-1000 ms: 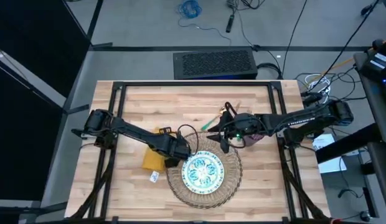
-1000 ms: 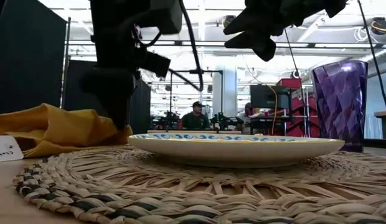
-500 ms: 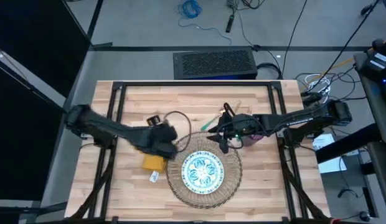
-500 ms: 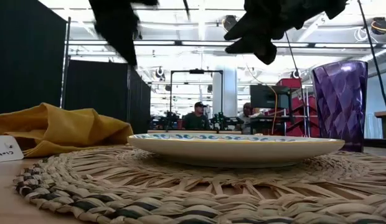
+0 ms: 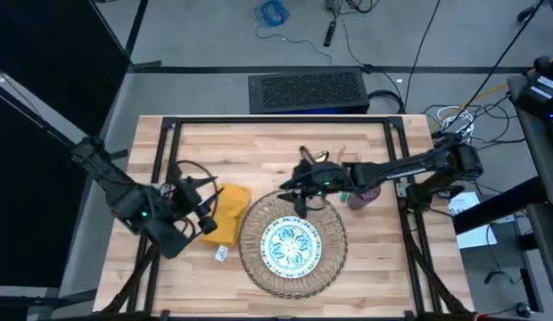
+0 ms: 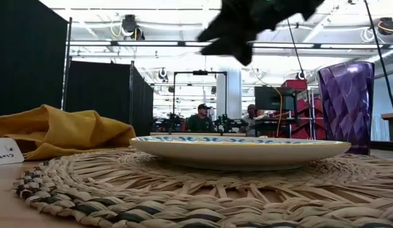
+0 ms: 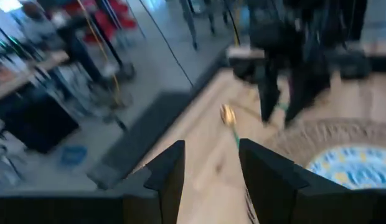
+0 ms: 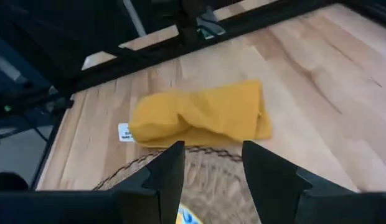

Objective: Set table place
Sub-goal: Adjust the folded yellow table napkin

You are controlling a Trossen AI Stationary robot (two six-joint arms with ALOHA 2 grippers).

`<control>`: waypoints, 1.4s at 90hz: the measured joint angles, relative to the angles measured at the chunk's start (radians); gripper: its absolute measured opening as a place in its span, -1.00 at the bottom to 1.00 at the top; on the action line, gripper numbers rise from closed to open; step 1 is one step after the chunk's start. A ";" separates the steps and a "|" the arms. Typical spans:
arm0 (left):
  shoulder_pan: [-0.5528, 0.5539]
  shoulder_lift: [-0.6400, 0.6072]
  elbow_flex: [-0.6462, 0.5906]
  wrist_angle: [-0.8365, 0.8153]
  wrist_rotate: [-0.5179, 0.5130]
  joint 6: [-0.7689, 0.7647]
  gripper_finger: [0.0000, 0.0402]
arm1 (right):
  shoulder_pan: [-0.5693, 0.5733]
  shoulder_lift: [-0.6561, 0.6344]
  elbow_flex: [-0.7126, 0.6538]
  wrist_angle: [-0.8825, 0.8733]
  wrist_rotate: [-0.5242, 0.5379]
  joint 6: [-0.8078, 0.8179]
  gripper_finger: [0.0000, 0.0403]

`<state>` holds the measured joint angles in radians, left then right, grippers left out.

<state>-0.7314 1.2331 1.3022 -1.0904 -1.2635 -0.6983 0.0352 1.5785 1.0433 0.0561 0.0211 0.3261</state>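
Straw mat (image 5: 293,244) sits near the counter's (image 5: 259,147) front centre, as base for the setting; plate (image 5: 291,245) centred on it, ready. Yellow napkin (image 5: 225,214) at the mat's 9 o'clock, touching its rim, bunched, probably not yet laid out. Purple cup (image 5: 360,193) at 2 o'clock. Cutlery (image 5: 314,167) at 12, just off the mat, unplaced. Right gripper (image 5: 299,192) hovers over the mat's 12 o'clock edge, fingers spread, empty. Left gripper (image 5: 202,214) at the napkin's 9 o'clock side, spread, holding nothing.
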 joint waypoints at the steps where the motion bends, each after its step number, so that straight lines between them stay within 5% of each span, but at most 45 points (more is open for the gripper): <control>1: -0.005 0.000 0.000 0.000 -0.013 0.000 -0.31 | -0.001 0.013 0.011 -0.006 -0.001 -0.004 -0.28; 21: -0.110 0.018 0.000 -0.029 -0.253 -0.003 -0.31 | -0.020 0.295 0.193 -0.044 -0.095 -0.027 -0.28; 54: -0.318 0.024 -0.040 -0.214 -0.309 -0.166 -0.31 | -0.037 0.597 0.371 -0.011 -0.061 -0.086 -0.28; 79: -0.318 0.003 -0.077 -0.238 -0.309 -0.186 -0.31 | -0.051 0.630 0.407 0.047 0.060 -0.125 -0.28; 126: -0.317 0.003 -0.077 -0.227 -0.309 -0.213 -0.31 | -0.080 0.630 0.407 0.068 0.064 -0.103 -0.31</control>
<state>-1.0489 1.2358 1.2247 -1.3178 -1.5724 -0.9109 -0.0444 2.2086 1.4498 0.1238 0.0853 0.2234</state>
